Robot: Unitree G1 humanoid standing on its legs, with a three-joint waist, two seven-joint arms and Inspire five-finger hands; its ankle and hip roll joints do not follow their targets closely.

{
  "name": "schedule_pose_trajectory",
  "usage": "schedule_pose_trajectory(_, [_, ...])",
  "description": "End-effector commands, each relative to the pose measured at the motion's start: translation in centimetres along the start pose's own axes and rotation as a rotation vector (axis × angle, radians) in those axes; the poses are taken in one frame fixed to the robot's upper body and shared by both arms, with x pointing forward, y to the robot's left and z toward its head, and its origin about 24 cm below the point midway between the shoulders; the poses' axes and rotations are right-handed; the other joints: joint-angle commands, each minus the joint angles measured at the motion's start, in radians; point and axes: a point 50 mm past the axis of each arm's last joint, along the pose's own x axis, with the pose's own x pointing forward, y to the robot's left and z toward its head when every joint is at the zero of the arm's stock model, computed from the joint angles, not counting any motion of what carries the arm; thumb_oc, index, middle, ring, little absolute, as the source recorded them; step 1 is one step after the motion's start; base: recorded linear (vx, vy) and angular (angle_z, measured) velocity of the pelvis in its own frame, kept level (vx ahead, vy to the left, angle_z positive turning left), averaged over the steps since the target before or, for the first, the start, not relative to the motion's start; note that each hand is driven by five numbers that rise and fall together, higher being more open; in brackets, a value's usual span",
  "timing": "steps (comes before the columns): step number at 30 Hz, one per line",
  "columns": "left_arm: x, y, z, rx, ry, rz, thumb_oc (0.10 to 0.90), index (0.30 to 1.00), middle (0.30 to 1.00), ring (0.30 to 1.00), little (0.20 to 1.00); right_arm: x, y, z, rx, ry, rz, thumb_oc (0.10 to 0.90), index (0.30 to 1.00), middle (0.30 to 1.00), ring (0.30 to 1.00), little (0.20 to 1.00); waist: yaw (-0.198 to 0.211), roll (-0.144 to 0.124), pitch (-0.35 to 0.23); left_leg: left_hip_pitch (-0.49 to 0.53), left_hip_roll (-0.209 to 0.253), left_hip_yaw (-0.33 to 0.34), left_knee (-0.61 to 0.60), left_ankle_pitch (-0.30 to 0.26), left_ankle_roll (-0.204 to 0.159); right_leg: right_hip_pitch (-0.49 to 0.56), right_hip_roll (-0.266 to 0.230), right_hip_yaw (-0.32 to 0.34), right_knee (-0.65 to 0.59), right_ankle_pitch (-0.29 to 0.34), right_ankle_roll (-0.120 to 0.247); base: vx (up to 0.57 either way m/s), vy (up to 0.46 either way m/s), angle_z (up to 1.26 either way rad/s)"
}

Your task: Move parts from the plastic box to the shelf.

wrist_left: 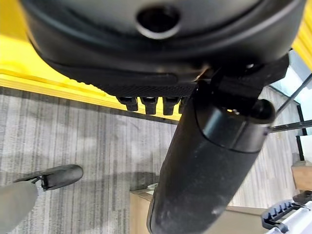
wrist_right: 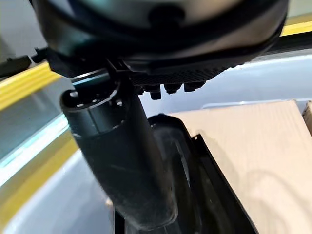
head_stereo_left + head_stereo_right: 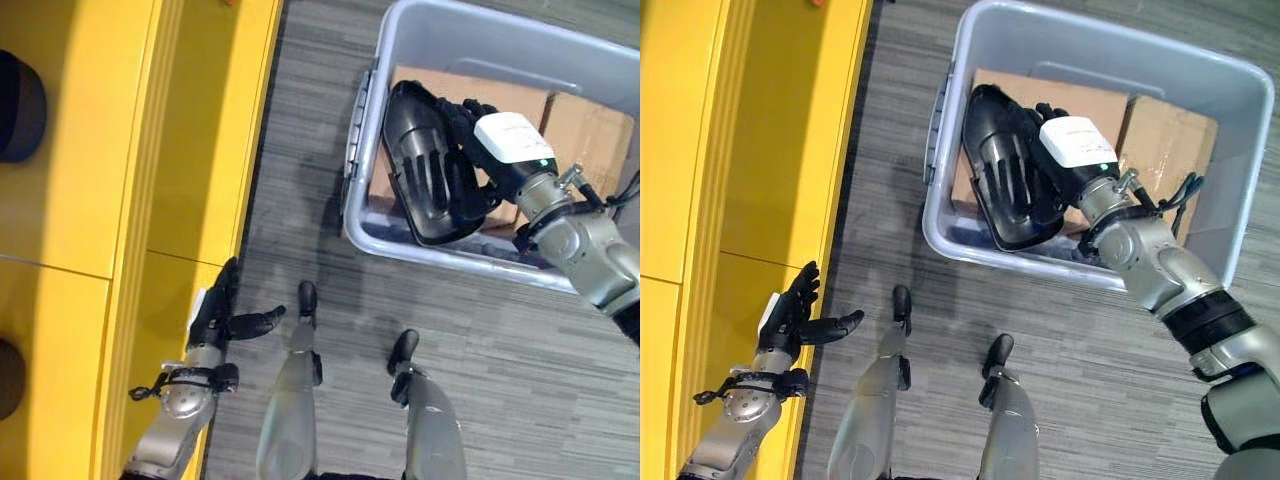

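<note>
Right hand (image 3: 1065, 150) in the grey plastic box (image 3: 1230, 80), fingers open at the black slotted part (image 3: 1005, 185) leaning on cardboard. Left hand (image 3: 215, 315) beside the yellow shelf (image 3: 90, 180), fingers released.

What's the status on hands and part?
Right hand open at black part inside plastic box. Left hand open, idle beside yellow shelf. Nothing blocking.

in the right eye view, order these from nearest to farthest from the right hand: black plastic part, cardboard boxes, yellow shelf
1. Black plastic part: touching the right hand, leaning in the left side of the grey plastic box.
2. Cardboard boxes: in the same plastic box, under and just beyond the hand.
3. Yellow shelf: far off at the robot's left, across the carpet, near the open left hand.
</note>
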Motion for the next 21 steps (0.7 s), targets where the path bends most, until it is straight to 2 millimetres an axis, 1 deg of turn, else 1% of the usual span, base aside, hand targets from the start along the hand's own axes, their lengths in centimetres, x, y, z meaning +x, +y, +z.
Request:
schedule_pose_trajectory(1, [-0.2, -0.4, 3.0, -0.047, -0.171, -0.026, 0.900, 1.000, 1.000, 1.000, 1.000, 1.1, -7.4, 0.2, -0.128, -0.046, -0.204, 0.900, 1.000, 1.000, 1.000, 1.000, -0.006, 0.019, -0.023, 0.082, 0.154, -0.008, -0.010, -0.028, -0.134, -0.062, -0.025, -0.037, -0.034, 0.101, -0.007, 0.01, -0.007, 0.04])
schedule_pose_trajectory(3, [-0.1, -0.4, 3.0, -0.049, -0.172, -0.026, 0.900, 1.000, 1.000, 1.000, 1.000, 1.4, -7.7, -0.1, -0.162, -0.029, -0.192, 0.900, 1.000, 1.000, 1.000, 1.000, -0.004, 0.024, -0.023, 0.069, 0.152, -0.005, -0.012, -0.027, -0.135, -0.080, -0.028, -0.038, -0.028, 0.101, -0.007, 0.05, -0.009, 0.04])
schedule_pose_trajectory(4, [-0.2, -0.5, 3.0, -0.051, -0.169, -0.028, 0.900, 1.000, 1.000, 1.000, 1.000, 1.5, -7.6, -0.2, -0.164, -0.024, -0.188, 0.900, 1.000, 1.000, 1.000, 1.000, -0.005, 0.025, -0.023, 0.084, 0.150, -0.010, -0.016, -0.044, -0.143, -0.071, -0.028, -0.030, -0.020, 0.080, 0.005, 0.09, -0.018, 0.02])
schedule_pose_trajectory(14, [0.0, -1.0, 3.1, -0.069, -0.179, -0.029, 0.900, 1.000, 1.000, 1.000, 1.000, 2.2, -7.3, -0.6, -0.207, 0.009, -0.158, 0.900, 1.000, 1.000, 1.000, 1.000, -0.004, 0.033, -0.023, 0.035, 0.148, -0.014, -0.018, -0.043, -0.140, -0.129, -0.031, -0.032, -0.003, 0.076, 0.005, 0.04, -0.008, 0.03])
schedule_pose_trajectory(15, [0.1, -1.1, 3.3, -0.070, -0.187, -0.026, 0.900, 1.000, 1.000, 1.000, 1.000, 2.3, -6.9, -1.3, -0.229, 0.042, -0.133, 0.900, 1.000, 1.000, 1.000, 1.000, -0.001, 0.037, -0.023, 0.018, 0.144, -0.017, -0.021, -0.042, -0.138, -0.150, -0.031, -0.030, 0.000, 0.076, 0.005, 0.04, 0.007, 0.01])
schedule_pose_trajectory(21, [0.2, -1.2, 3.5, -0.083, -0.196, -0.014, 0.900, 1.000, 1.000, 1.000, 1.000, 2.5, -6.1, -2.4, -0.263, 0.095, -0.101, 0.900, 1.000, 1.000, 1.000, 1.000, 0.002, 0.044, -0.023, -0.015, 0.136, -0.023, -0.017, -0.045, -0.134, -0.187, -0.035, -0.028, 0.013, 0.075, 0.004, 0.02, 0.005, 0.01])
